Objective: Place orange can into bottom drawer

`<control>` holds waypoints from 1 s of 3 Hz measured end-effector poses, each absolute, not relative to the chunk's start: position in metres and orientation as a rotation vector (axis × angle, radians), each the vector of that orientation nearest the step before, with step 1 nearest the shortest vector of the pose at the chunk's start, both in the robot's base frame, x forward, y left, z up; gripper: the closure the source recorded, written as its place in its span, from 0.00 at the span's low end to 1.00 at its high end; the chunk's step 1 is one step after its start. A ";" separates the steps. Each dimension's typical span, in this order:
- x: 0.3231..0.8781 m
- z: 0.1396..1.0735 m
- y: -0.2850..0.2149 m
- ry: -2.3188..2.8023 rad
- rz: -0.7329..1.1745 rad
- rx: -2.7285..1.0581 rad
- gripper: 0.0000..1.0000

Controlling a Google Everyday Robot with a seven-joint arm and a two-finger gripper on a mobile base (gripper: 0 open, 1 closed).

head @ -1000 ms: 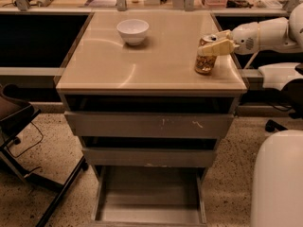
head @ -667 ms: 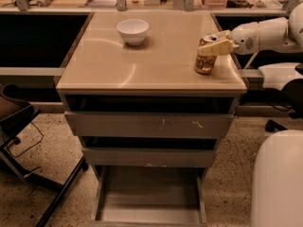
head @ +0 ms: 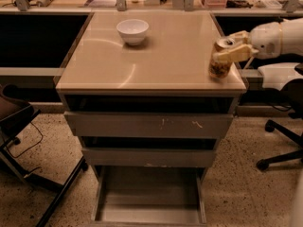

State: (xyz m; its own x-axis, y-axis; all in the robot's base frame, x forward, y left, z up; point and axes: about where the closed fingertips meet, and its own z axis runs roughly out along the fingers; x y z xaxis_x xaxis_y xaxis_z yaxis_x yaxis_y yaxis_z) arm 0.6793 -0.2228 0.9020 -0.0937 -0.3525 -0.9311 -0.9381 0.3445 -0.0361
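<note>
The orange can (head: 219, 66), orange-gold with a silver top, stands or hovers just at the right front corner of the tan cabinet top (head: 156, 65); I cannot tell whether it touches. My gripper (head: 224, 46) reaches in from the right on a white arm and is shut on the can, with one pale finger (head: 233, 54) across its near side and the other behind it. The bottom drawer (head: 149, 193) is pulled out at floor level below, its flat grey floor bare.
A white bowl (head: 132, 31) sits at the back middle of the top. The scratched top drawer front (head: 149, 125) and the middle drawer (head: 147, 157) stick out slightly. A chair (head: 19, 122) stands at the left and a chair base (head: 279, 150) at the right.
The gripper has carried the can to the right and slightly forward, toward the right front corner of the top. Bowl and drawers have not moved.
</note>
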 end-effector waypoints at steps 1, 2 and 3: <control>0.627 0.966 -0.247 1.504 0.542 -1.191 1.00; 0.573 1.045 -0.235 1.314 0.359 -1.150 1.00; 0.519 1.063 -0.216 1.259 0.346 -1.092 1.00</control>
State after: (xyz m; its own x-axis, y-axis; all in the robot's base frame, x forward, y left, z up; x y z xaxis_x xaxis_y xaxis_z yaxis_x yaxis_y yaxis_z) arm 0.5189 -0.2156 1.0633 0.3342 -0.3353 -0.8808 -0.7381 0.4881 -0.4658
